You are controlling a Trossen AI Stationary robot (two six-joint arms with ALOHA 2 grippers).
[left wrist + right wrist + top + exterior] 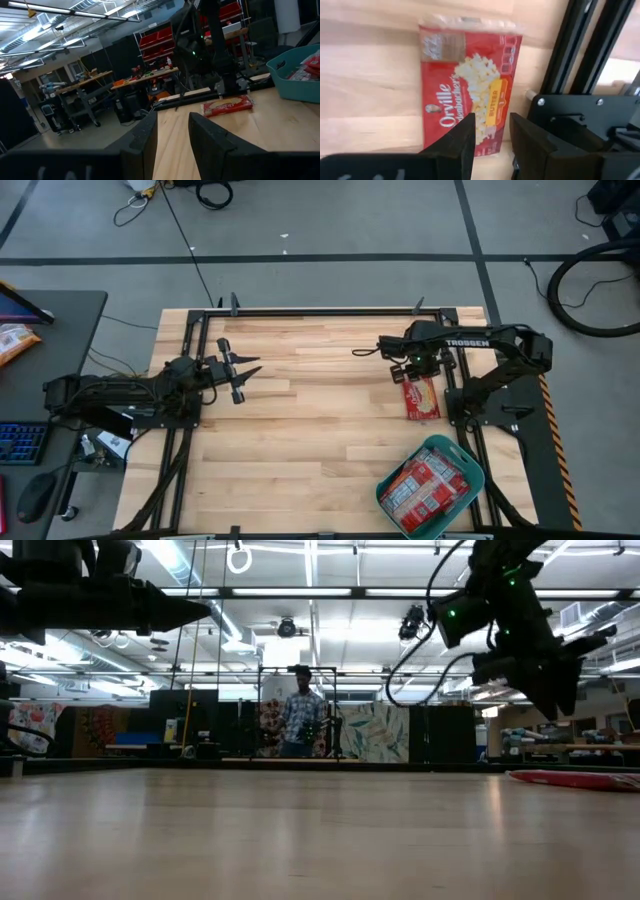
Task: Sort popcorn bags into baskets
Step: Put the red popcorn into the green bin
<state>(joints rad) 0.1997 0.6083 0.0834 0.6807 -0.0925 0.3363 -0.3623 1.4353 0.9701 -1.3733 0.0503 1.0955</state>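
One red popcorn bag lies flat on the wooden table near the right edge. It also shows in the right wrist view, the left wrist view and the low view. The teal tub stands at the near right with several red bags inside. My right gripper hangs open above the lone bag's far end, clear of it. My left gripper is open and empty at the table's left, raised off the table.
The right arm's black frame rails run close beside the lone bag. An orange-and-white packet lies on a side desk off the table's left. A person stands far behind the table. Bare wood lies between the arms.
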